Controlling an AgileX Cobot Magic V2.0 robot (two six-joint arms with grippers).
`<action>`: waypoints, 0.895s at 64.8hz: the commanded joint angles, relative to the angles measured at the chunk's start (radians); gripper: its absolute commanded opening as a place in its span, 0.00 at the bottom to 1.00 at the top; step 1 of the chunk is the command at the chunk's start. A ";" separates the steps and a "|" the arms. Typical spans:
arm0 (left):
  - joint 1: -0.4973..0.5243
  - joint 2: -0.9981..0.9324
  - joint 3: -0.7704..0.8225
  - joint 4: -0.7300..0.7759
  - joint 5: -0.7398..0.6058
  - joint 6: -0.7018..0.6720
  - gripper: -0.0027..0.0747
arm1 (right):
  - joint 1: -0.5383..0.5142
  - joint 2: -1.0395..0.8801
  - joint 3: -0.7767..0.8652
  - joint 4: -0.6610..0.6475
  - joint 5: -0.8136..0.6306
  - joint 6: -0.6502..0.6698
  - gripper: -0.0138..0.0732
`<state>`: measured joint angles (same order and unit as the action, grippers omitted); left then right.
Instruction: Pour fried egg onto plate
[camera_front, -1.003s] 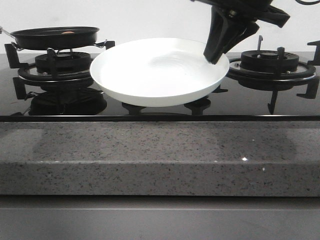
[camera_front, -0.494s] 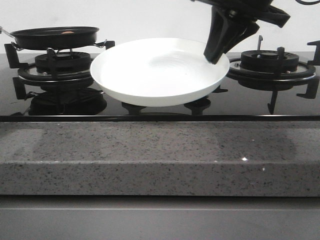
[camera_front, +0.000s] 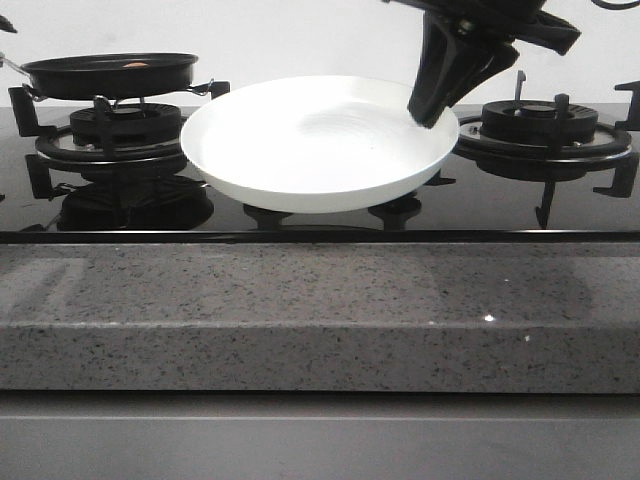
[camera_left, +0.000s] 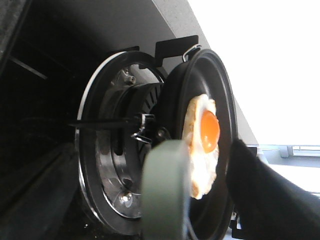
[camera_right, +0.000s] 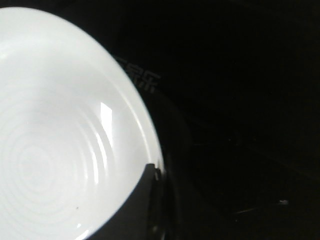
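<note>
My right claw (camera_front: 432, 112) grips the rim of the bare plate (camera_front: 300, 150) above the stove (camera_front: 560, 200), while the egg (camera_left: 202, 145) lies in the pan (camera_front: 110, 72) on the left burner (camera_front: 120, 130), my left claw open and empty.

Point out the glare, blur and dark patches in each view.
Front view: the glossy white plate is nearly blown out. Left wrist view: blurred green-taped finger close up, overexposed background, sharp fried egg. Right wrist view: stovetop nearly black, one glint on the plate.
</note>
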<state>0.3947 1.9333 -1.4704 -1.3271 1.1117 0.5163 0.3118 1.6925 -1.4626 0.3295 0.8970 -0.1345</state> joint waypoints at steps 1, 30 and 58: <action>-0.005 -0.040 -0.041 -0.078 0.034 0.005 0.77 | 0.000 -0.046 -0.023 0.023 -0.043 -0.006 0.08; 0.001 -0.040 -0.043 -0.100 0.073 0.005 0.47 | 0.000 -0.046 -0.023 0.023 -0.043 -0.006 0.08; 0.020 -0.040 -0.043 -0.104 0.079 0.005 0.44 | 0.000 -0.046 -0.023 0.023 -0.043 -0.006 0.08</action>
<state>0.4009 1.9453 -1.4833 -1.3507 1.1618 0.5163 0.3118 1.6925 -1.4626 0.3295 0.8970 -0.1345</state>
